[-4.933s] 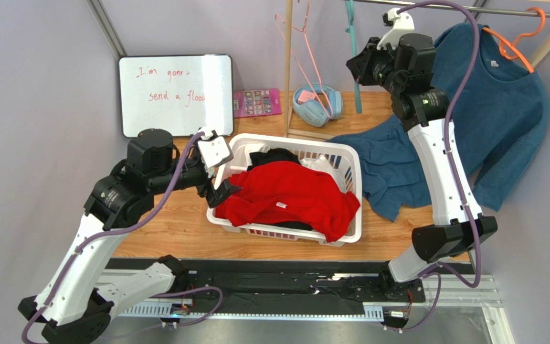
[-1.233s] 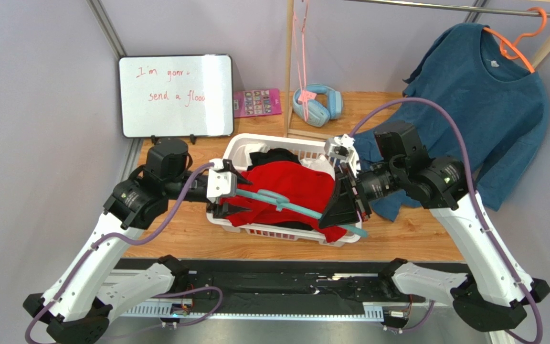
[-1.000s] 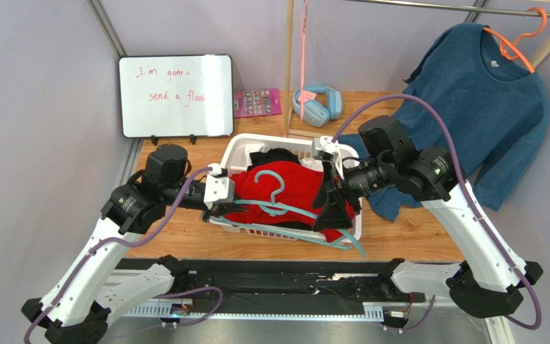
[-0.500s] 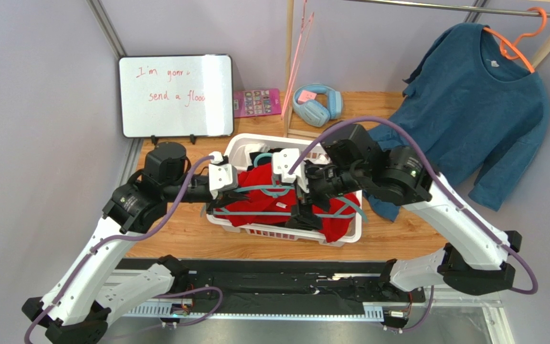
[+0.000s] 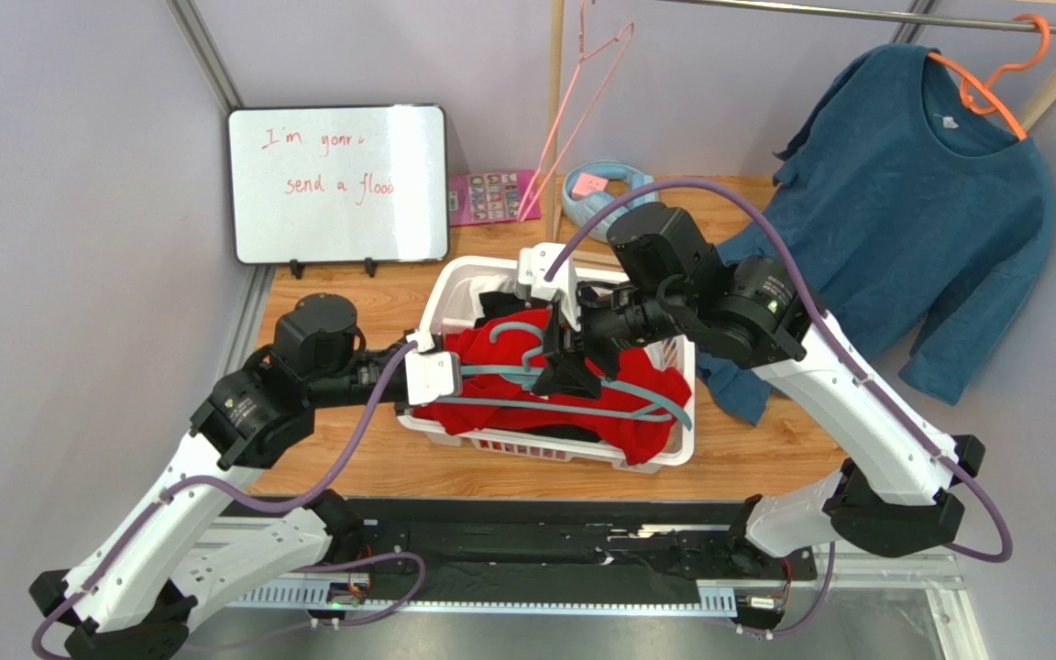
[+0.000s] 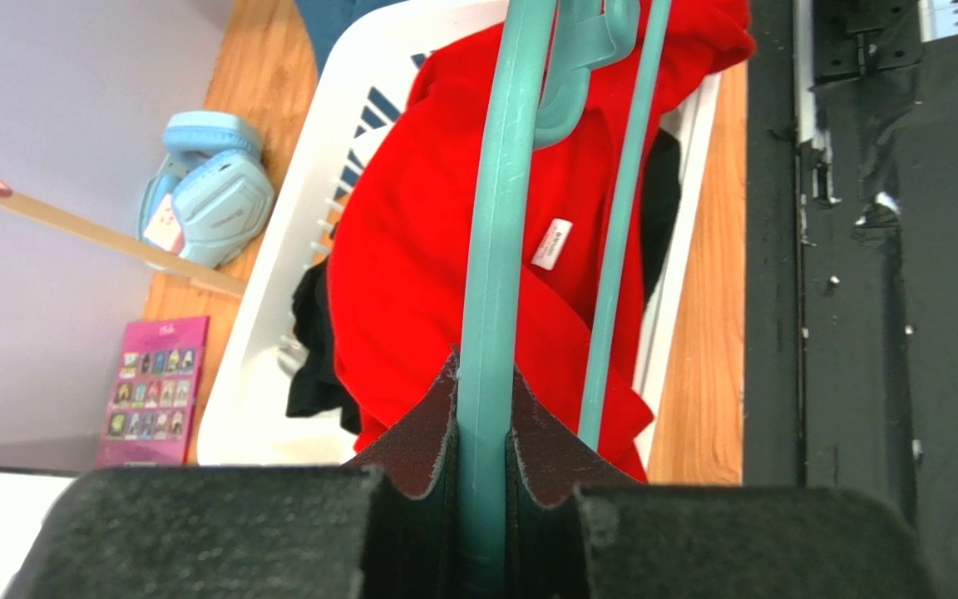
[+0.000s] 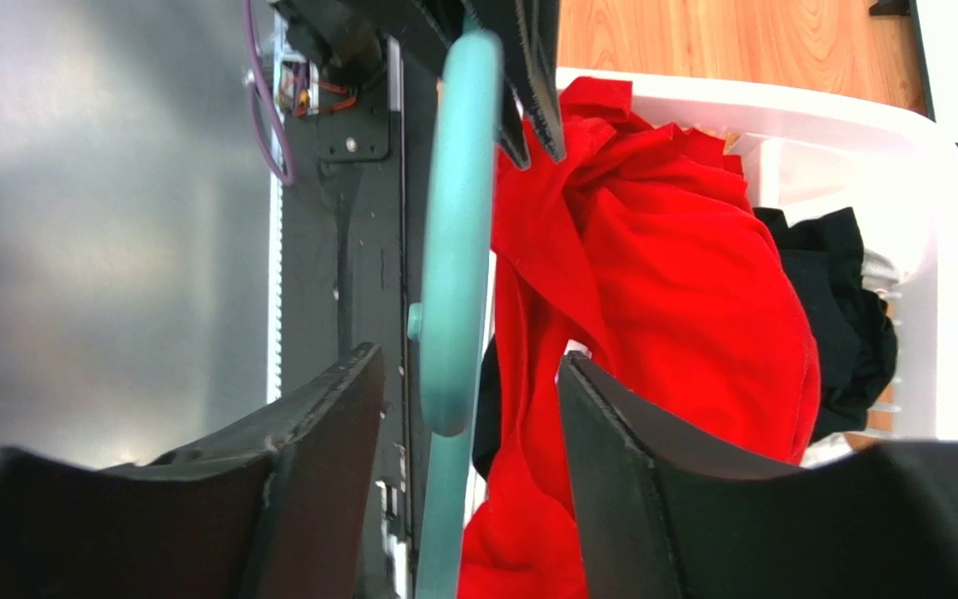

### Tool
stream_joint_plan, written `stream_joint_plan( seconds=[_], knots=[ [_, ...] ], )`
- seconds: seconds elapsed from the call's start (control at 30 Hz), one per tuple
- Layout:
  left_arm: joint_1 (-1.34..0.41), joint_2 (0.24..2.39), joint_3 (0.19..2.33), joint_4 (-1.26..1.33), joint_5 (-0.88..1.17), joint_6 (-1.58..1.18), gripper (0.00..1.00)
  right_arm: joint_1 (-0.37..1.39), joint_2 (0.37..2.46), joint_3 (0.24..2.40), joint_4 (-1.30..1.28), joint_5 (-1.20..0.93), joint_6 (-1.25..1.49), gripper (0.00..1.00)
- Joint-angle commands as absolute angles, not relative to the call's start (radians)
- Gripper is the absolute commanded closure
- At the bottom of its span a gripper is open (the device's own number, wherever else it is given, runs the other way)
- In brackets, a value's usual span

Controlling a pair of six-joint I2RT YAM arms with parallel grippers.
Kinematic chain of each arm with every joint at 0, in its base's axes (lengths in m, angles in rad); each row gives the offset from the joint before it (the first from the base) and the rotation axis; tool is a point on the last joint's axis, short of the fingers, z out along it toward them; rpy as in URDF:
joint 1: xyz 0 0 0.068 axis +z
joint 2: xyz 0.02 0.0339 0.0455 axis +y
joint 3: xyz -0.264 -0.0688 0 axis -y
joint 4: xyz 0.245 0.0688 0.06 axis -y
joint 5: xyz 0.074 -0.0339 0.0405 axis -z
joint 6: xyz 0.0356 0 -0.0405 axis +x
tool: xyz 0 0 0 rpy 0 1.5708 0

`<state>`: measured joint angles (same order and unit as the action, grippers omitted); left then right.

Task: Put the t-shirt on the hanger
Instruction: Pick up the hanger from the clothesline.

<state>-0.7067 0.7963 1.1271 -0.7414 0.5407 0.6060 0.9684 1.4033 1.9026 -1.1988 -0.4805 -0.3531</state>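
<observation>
The red t-shirt [image 5: 637, 437] lies bunched in the white basket [image 5: 472, 275], its white label [image 6: 550, 243] showing. The teal hanger [image 5: 616, 404] lies flat just above the t-shirt [image 6: 422, 250]. My left gripper [image 5: 444, 374] is at the basket's left rim. It is shut on one arm of the hanger [image 6: 497, 250], which runs straight out from between its pads [image 6: 428, 437]. My right gripper [image 5: 561, 369] hovers over the basket's middle. Its jaws [image 7: 472, 399] are open, and the hanger's hook [image 7: 459, 250] stands between them with a gap on each side. The t-shirt [image 7: 659, 275] lies beyond.
A black garment [image 7: 840, 312] lies under the red cloth. A teal-blue top [image 5: 933, 193] hangs on an orange hanger [image 5: 1029, 41] at back right. A pink wire hanger [image 5: 582, 96], blue headphones [image 6: 209, 187], a pink card [image 6: 153, 387] and a whiteboard [image 5: 338, 182] stand behind the basket.
My right gripper has travelled forward from the rack to the hanger's hook, and its jaws have opened. The hanger has swung to lie over the shirt. The pink wire hanger swings.
</observation>
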Motion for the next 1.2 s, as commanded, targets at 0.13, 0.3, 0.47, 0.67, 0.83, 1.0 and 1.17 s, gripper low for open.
stream_joint_plan(
  seconds=[0.13,0.3,0.47,0.67,0.83,1.0,1.17],
  knots=[
    [-0.71,0.801,1.132,-0.643,0.531,0.591,1.0,0.943,1.373,1.89,-1.12,-0.566,-0.324,0.77],
    [-0.71,0.802,1.138,-0.64,0.541,0.574,1.0,0.94,1.361,1.862,-1.127,-0.549,-0.341,0.7],
    [-0.71,0.802,1.149,-0.647,0.566,0.555,1.0,0.939,1.342,1.847,-1.135,-0.528,-0.379,1.0],
    [-0.667,0.842,1.226,-0.823,0.583,0.525,0.27,0.812,1.208,1.787,-1.14,-0.534,-0.443,1.0],
    [-0.588,0.825,1.237,-0.937,0.729,0.629,0.25,0.801,1.031,1.661,-1.192,-0.471,-0.523,1.0],
    [-0.588,0.836,1.172,-0.972,0.767,0.77,0.26,0.799,0.898,1.605,-1.272,-0.448,-0.532,1.0],
    [-0.681,0.887,1.161,-0.922,0.647,0.766,0.31,0.799,0.83,1.543,-1.315,-0.407,-0.552,1.0]
  ],
)
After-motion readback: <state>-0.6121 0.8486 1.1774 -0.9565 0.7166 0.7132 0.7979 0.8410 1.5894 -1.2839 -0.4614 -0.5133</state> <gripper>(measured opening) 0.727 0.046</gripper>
